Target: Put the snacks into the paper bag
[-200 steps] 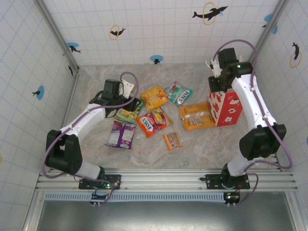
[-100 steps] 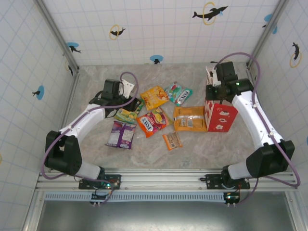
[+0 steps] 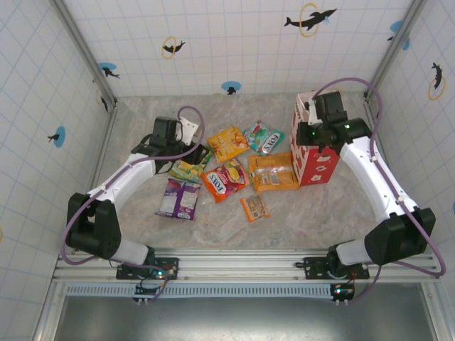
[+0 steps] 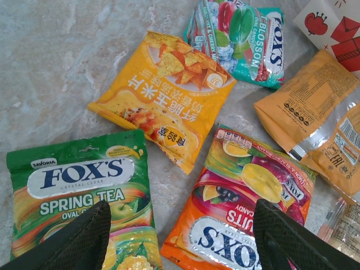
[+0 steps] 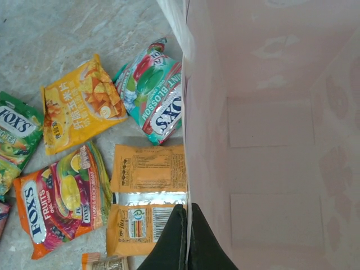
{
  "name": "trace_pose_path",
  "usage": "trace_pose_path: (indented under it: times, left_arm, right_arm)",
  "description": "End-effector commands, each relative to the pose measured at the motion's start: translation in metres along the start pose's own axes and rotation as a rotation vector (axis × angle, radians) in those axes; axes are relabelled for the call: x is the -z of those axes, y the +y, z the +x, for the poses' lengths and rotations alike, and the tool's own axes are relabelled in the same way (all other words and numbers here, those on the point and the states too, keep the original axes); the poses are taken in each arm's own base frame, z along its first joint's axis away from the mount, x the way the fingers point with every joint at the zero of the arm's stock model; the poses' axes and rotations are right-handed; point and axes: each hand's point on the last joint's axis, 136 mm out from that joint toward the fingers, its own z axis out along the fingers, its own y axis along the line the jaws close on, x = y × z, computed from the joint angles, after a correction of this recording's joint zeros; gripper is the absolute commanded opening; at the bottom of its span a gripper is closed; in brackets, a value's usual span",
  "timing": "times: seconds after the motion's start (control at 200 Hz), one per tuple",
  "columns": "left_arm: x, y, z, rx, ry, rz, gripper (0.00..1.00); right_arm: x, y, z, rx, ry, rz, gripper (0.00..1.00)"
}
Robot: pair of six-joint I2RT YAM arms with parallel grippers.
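The right hand (image 5: 184,228) is pinched shut on the top rim of the paper bag (image 3: 318,162), and the bag's pale inside opens just beside its fingers. The orange pouch (image 3: 272,172) lies on the desk (image 3: 320,206) below this hand, right up against the bag's wall.

The left hand (image 4: 180,216) hangs open over the snacks (image 3: 227,177) and grips nothing. The green packet (image 4: 79,185) is under one finger and the red-orange fruit packet (image 4: 247,208) is under the other. The yellow chip packet (image 4: 163,107) is just ahead between them, and the teal packet (image 4: 242,34) is farther ahead. The purple packet (image 3: 179,197) and the small orange bar (image 3: 254,207) lie behind this hand, nearer the arm bases.
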Motion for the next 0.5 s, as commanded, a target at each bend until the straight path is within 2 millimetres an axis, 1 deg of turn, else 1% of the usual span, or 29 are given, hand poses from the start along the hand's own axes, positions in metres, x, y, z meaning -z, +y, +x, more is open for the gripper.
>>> trace_pose_path:
  times: [0.0,0.085,0.19,0.335,0.495]
  left_arm:
    - [0.007,-0.01,-0.009,-0.017,-0.025,0.03,0.68]
    - [0.006,-0.01,-0.009,-0.016,-0.022,0.031,0.68]
    - [0.006,-0.01,-0.009,-0.015,-0.023,0.03,0.69]
    - [0.007,-0.012,-0.011,-0.016,-0.029,0.041,0.69]
    - [0.008,-0.012,-0.012,-0.017,-0.035,0.041,0.69]
  right_arm:
    - [-0.005,-0.014,0.003,-0.033,0.024,0.076,0.0]
    - [-0.002,-0.024,0.003,-0.044,0.034,0.133,0.0]
    - [0.001,-0.023,0.003,-0.055,0.033,0.133,0.0]
    - [-0.001,-0.025,0.005,-0.057,0.038,0.14,0.0]
    - [0.005,-0.032,-0.001,-0.055,0.019,0.187,0.0]
